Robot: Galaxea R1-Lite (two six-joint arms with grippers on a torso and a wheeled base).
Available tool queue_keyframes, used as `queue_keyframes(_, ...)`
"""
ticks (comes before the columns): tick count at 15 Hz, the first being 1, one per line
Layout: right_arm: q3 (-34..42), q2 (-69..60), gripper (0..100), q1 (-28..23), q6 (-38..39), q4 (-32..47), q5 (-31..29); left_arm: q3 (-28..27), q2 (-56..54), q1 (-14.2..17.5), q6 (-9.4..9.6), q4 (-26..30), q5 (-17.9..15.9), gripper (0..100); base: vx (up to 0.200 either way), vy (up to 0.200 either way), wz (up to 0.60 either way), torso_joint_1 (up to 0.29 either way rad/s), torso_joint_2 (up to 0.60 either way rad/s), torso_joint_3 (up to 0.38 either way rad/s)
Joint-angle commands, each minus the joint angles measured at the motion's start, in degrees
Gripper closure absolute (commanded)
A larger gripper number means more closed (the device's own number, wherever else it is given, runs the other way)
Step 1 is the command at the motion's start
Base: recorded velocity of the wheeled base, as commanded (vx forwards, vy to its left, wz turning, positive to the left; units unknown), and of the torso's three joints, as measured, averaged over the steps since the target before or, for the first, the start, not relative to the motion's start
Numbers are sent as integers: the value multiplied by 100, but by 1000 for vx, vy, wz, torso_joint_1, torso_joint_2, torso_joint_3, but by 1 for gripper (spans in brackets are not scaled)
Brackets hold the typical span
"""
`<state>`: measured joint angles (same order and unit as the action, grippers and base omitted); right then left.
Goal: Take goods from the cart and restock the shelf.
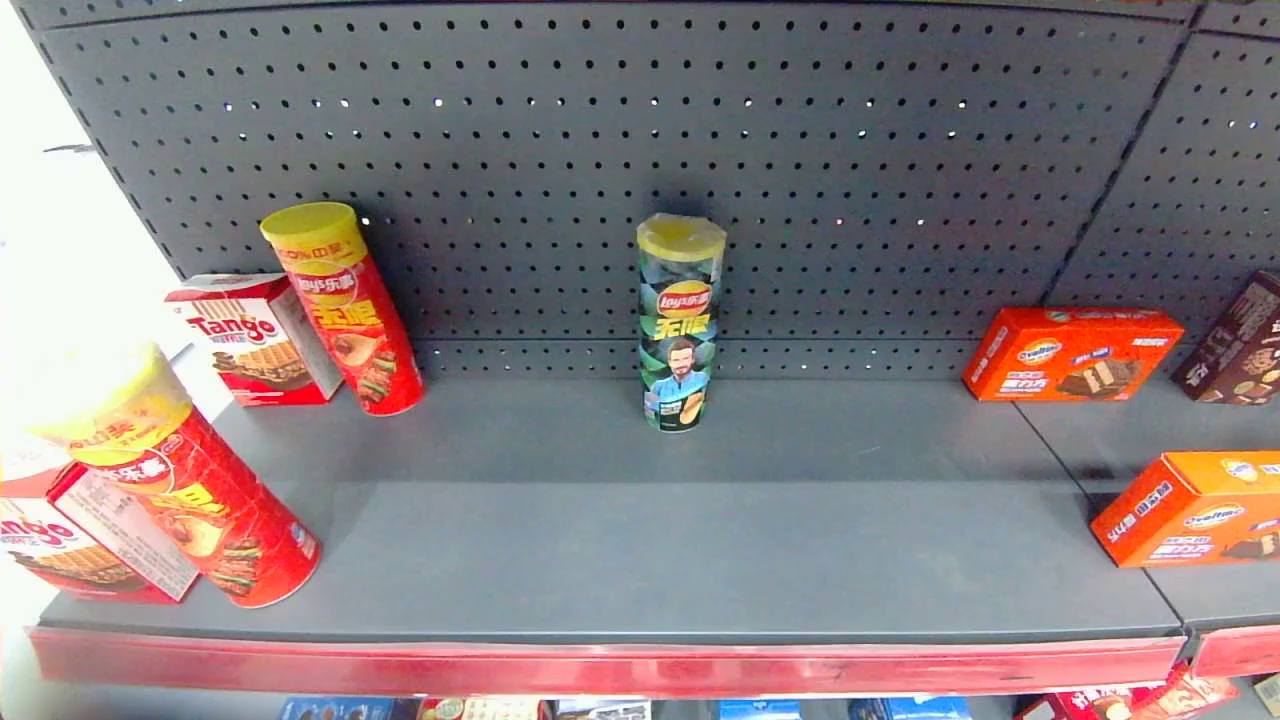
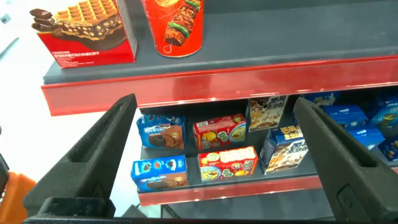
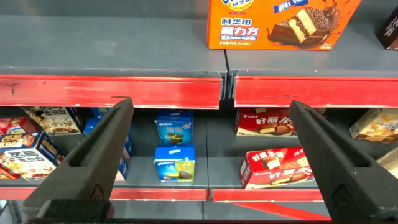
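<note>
My left jaws stood spread wide with nothing between them, below the red front lip (image 1: 600,665) of the shelf (image 1: 640,540), and my right jaws were spread and bare in the same way, further along that lip. No goods were in my grasp; the stock I could see already stood on the shelf. At the front left a red chip canister (image 1: 200,500) stood beside a wafer box (image 1: 70,550), and at the front right lay an orange cake box (image 1: 1190,505), just past the seam between the two shelf boards. I judged such canisters light, stiff and smooth-skinned, with brittle chips inside, so I would take one across the middle of its body with a gentle squeeze. The boxes looked like thin card that dents, best held across the narrow faces. Between these front goods the board lay bare and wide, good room to come in over the lip, which I would have to clear. Farther back stood a green chip canister (image 1: 680,330) alone in the middle, upright. To its left a second red canister (image 1: 345,310) touched another wafer box (image 1: 255,340), and another orange box (image 1: 1070,352) lay well to its right. The pegboard (image 1: 640,130) closed the back.
</note>
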<state>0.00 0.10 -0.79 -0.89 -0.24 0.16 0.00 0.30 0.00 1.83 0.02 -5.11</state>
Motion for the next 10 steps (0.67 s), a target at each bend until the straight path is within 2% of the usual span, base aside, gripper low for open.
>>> queue_keyframes(1,0,8,0,0,-25,-2,11,0,5,0,2,6,1,0,0,0,0,0,0,0)
queue_keyframes(10,0,8,0,0,-60,-2,-25,0,5,0,2,6,-8,0,0,0,600,5,4,1)
